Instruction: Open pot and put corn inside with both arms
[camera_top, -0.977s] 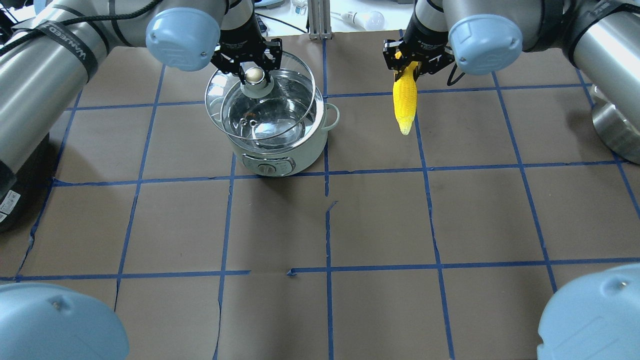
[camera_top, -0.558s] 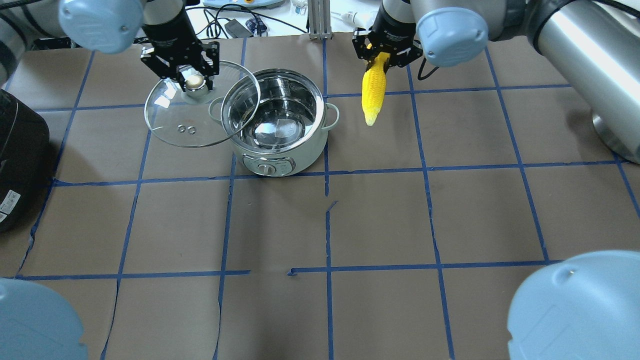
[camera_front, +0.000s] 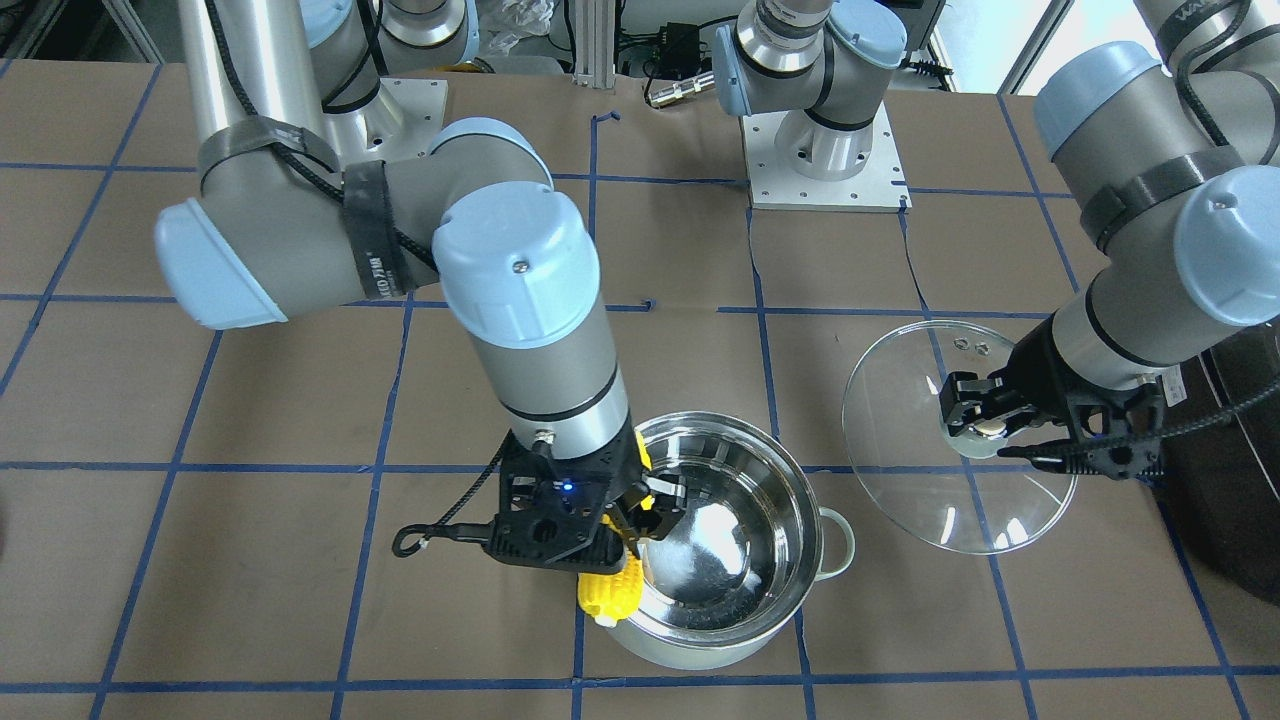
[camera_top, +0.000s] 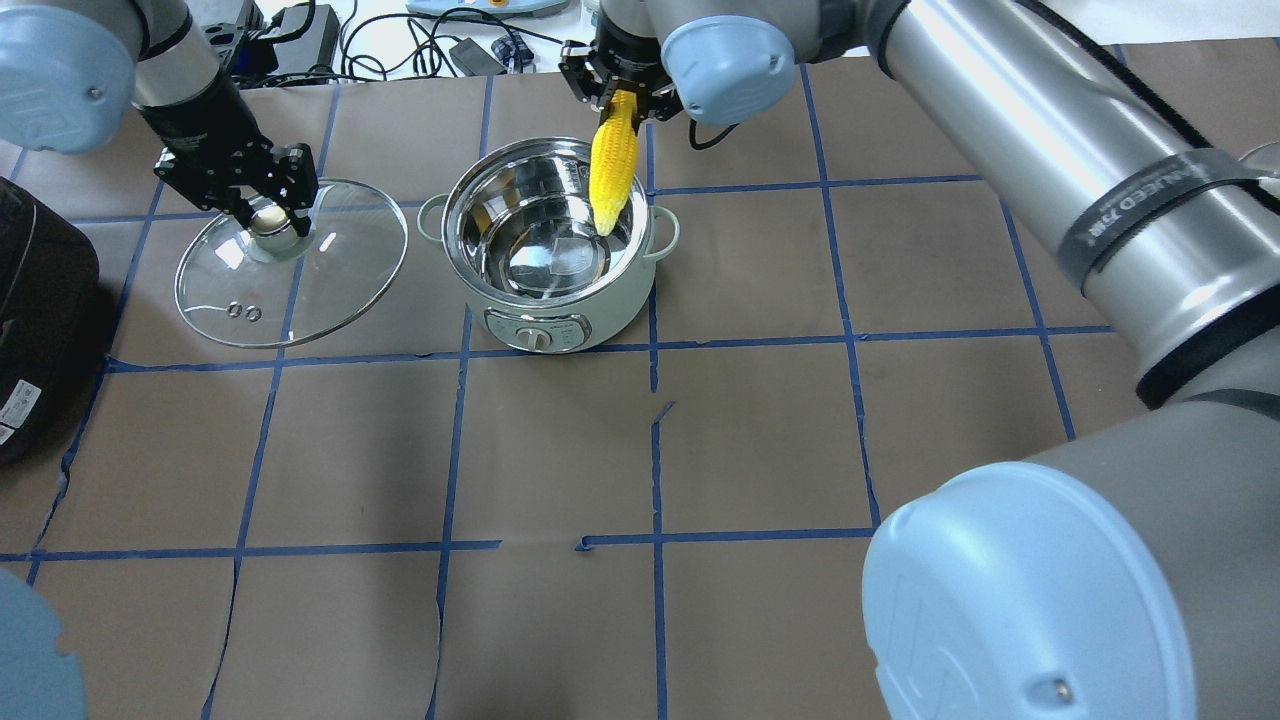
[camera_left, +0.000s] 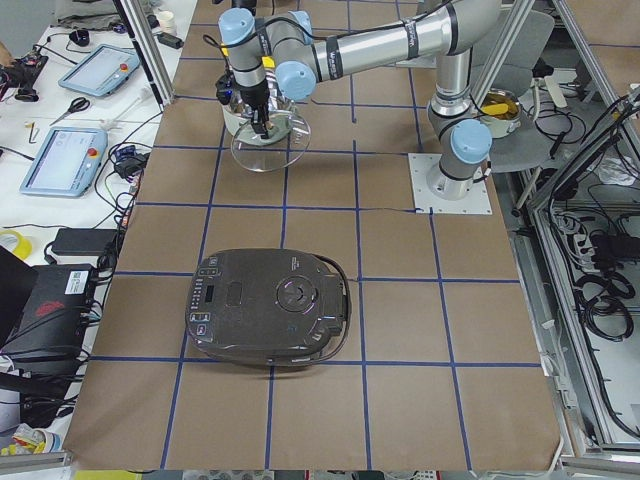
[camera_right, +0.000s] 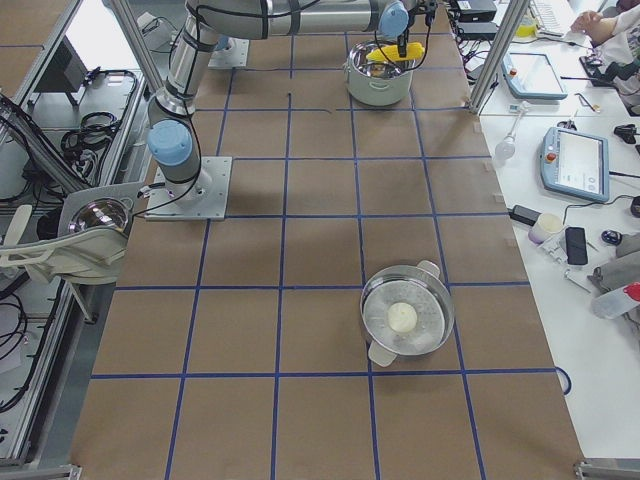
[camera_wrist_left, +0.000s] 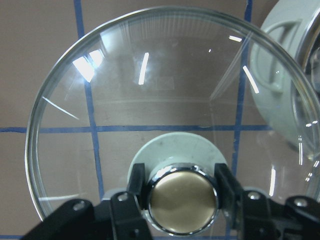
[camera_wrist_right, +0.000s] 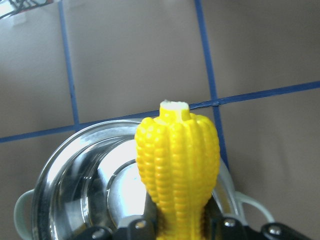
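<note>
Above the pot (camera_top: 548, 300) my right gripper (camera_top: 620, 100) has brought the clamped corn (camera_top: 612, 170) (left gripper (camera_top: 268, 214) holds the lid (camera_top: 315, 270) aside); drop next.

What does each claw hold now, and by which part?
The left claw holds the glass lid by its brass knob. The right claw holds the corn around its middle, over the pot.

The pot (camera_top: 610, 305) is pale mint green outside, mirror-bright steel inside. The corn (camera_top: 612, 170) is vivid yellow with bumpy kernel rows and a whitish tip. The lid (camera_top: 330, 280) is clear glass, its knob (camera_wrist_left: 182, 202) brassy. Brown table paper (camera_top: 760, 440) carries a blue tape grid (camera_top: 850, 340).
</note>
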